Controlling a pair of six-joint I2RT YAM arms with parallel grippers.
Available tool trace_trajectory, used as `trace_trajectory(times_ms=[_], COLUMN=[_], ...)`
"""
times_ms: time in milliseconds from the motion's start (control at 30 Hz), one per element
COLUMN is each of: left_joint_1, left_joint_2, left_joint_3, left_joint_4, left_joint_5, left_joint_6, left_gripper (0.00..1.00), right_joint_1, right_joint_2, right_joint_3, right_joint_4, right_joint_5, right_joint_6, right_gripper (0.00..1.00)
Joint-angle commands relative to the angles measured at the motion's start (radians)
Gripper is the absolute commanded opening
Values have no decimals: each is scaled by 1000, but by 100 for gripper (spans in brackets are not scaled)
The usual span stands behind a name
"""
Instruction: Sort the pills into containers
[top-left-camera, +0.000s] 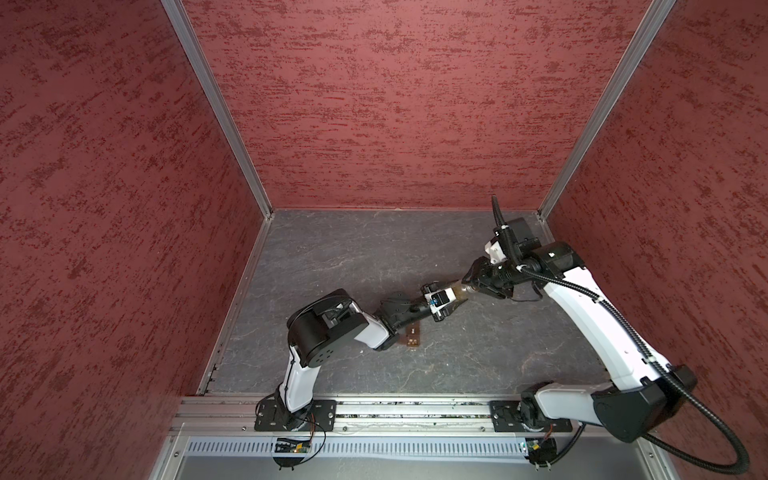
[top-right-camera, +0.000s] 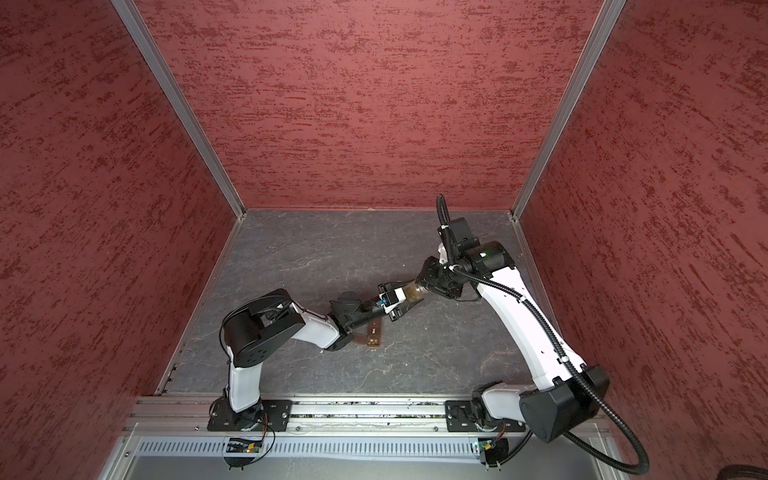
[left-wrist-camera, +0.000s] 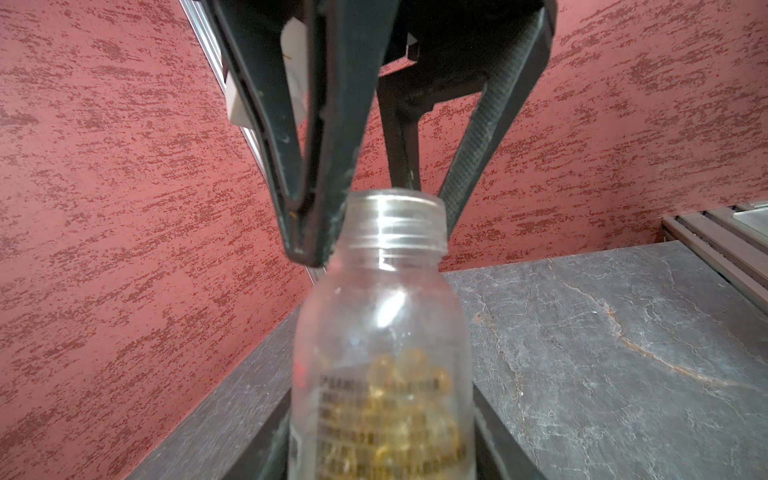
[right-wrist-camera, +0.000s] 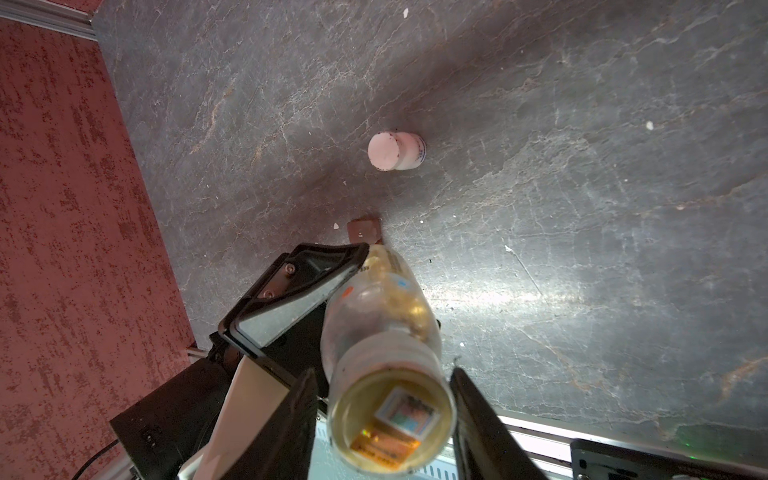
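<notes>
in a top view l gripper clamps bottle, mouth aimed 2 o'clock; r gripper fingers spread off the neck, holding nothing; containers at 7 o'clock, nearer l gripper.

High overhead, steeply down on whole worktop: both top views. Left wrist: very close, along clear pill bottle toward red wall. Right wrist: close, into bottle mouth, worktop beyond. Shared: bottle everywhere; brown pill organizer, top views and right wrist.
</notes>
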Motion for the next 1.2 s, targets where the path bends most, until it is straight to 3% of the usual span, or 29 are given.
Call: trace_trajectory(times_ms=[0,400,700,1167], left_joint_1=[9,66,98,97], left_joint_2=[4,-24,-109,-169], left_joint_3=[14,-28,-125,-180], left_joint_4=[44,44,44,44], left_joint_5=[16,46,81,94], left_joint_6=[-16,-84,-125,-159], left_gripper=[0,0,0,0], right_joint_1=[7,7,7,20], right_joint_2=[-20,-30,13,89], right_joint_3=[27,129,176,118], right_joint_4=[-11,-95,-18,125], right_joint_5=[-2,51,5,-135], right_joint_6=[-8,-74,-240,-298], right_gripper=[56,73,73,75])
